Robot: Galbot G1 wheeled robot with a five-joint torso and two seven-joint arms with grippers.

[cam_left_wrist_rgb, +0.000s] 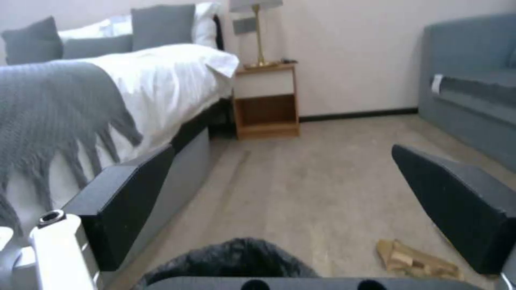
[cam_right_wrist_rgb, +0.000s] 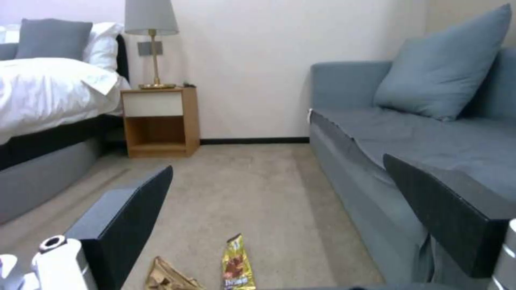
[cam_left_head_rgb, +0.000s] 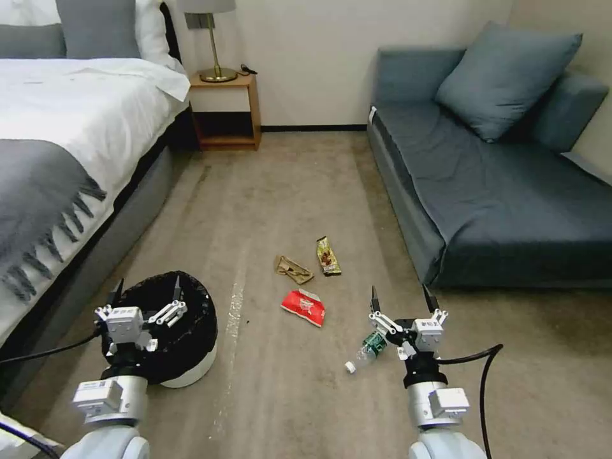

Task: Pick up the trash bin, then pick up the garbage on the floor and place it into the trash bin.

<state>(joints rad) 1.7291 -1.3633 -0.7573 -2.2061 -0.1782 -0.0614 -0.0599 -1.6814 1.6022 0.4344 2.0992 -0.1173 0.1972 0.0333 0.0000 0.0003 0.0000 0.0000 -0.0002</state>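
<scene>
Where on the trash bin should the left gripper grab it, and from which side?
Probably the rim of the trash bin, from its left side. The bin stands upright with its bag-lined mouth open upward, and the open left gripper hovers over it, so one finger can go inside, one outside.

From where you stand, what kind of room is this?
Most likely a hotel room or bedroom: a made bed with white linen, a wooden nightstand holding a lamp, and a blue-grey sofa across a carpeted floor.

White arms — black-fingered claws, black cables.
</scene>
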